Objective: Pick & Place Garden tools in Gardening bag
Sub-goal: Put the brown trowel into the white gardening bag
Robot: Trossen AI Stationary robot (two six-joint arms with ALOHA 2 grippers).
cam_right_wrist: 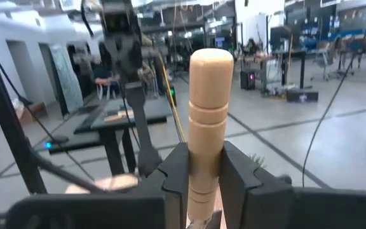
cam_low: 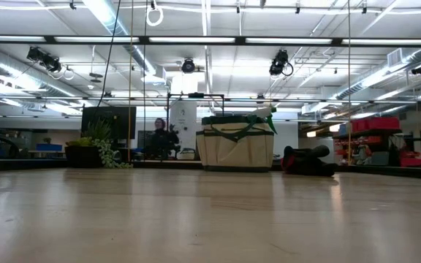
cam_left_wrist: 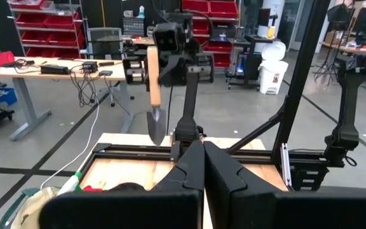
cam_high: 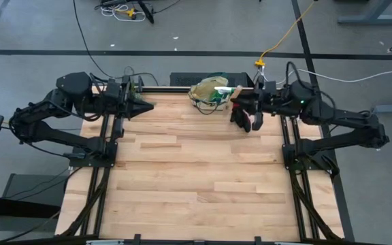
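1. Left tool [cam_high: 148, 106]: fingers pressed together with nothing between them, hovering at the bench's [cam_high: 196, 184] far edge toward the far left corner; the closed fingertips [cam_left_wrist: 202, 166] show in the left wrist view.
2. Gardening bag [cam_high: 210, 92]: beige tote with green trim, standing at the middle of the far edge; a green translucent item [cam_low: 267, 115] juts from its top in the low view.
3. Glove [cam_high: 243, 117]: red-and-black, lying on the bench just right of the bag.
4. Right tool [cam_left_wrist: 168, 60]: clamped on the trowel's [cam_left_wrist: 154, 95] wooden handle [cam_right_wrist: 207, 127], held above the far edge beside the bag, silvery blade [cam_left_wrist: 157, 127] pointing downward.
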